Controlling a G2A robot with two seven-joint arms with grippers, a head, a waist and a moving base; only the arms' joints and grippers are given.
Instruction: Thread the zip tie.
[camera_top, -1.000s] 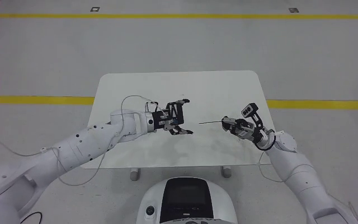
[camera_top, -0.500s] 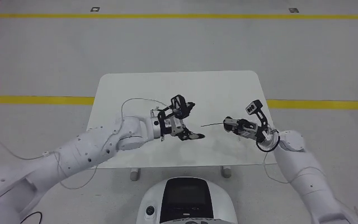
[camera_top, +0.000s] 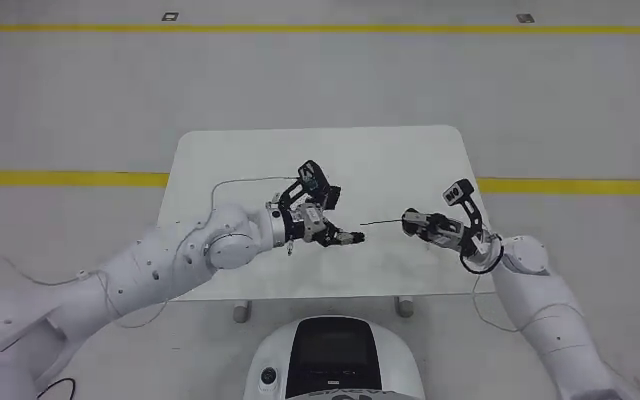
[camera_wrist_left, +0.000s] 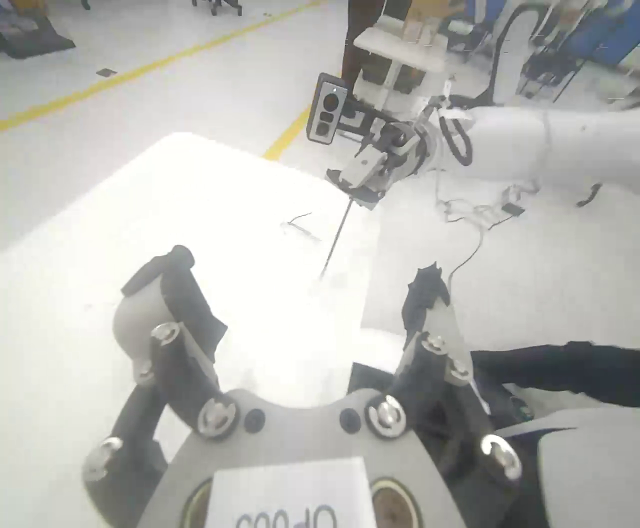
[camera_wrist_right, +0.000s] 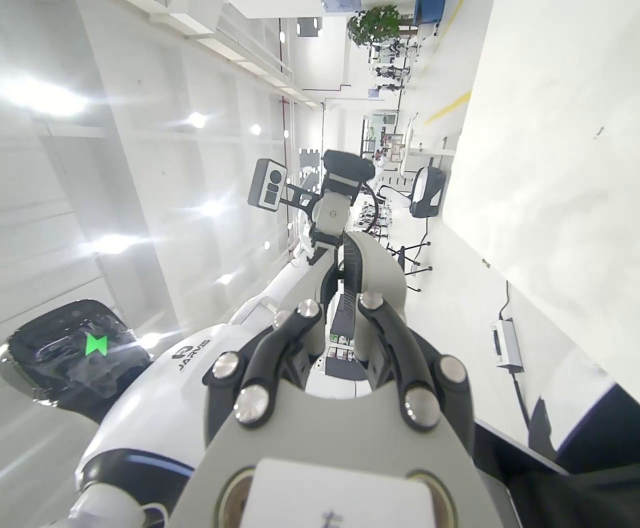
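Note:
A thin black zip tie (camera_top: 383, 222) sticks out from my right gripper (camera_top: 408, 221), which is shut on its end and held above the right part of the white table (camera_top: 250, 160). The tie's free tip points at my left gripper (camera_top: 345, 214), open and empty a short gap away. In the left wrist view the open left gripper (camera_wrist_left: 305, 285) faces the right gripper (camera_wrist_left: 364, 194) and the zip tie (camera_wrist_left: 334, 242) slanting down from it. The right wrist view has the ribbed zip tie (camera_wrist_right: 349, 280) clamped in the right gripper (camera_wrist_right: 345, 302), aimed at the left arm's wrist (camera_wrist_right: 334, 210).
The table's right edge (camera_top: 470, 190) lies just beyond the right gripper. A yellow floor line (camera_top: 80, 179) runs behind the table. A power adapter (camera_wrist_right: 507, 345) with its cable lies on the floor.
My left gripper has swung right and turned, closing most of the gap to the zip tie's tip. The right gripper with the tie has drifted slightly right.

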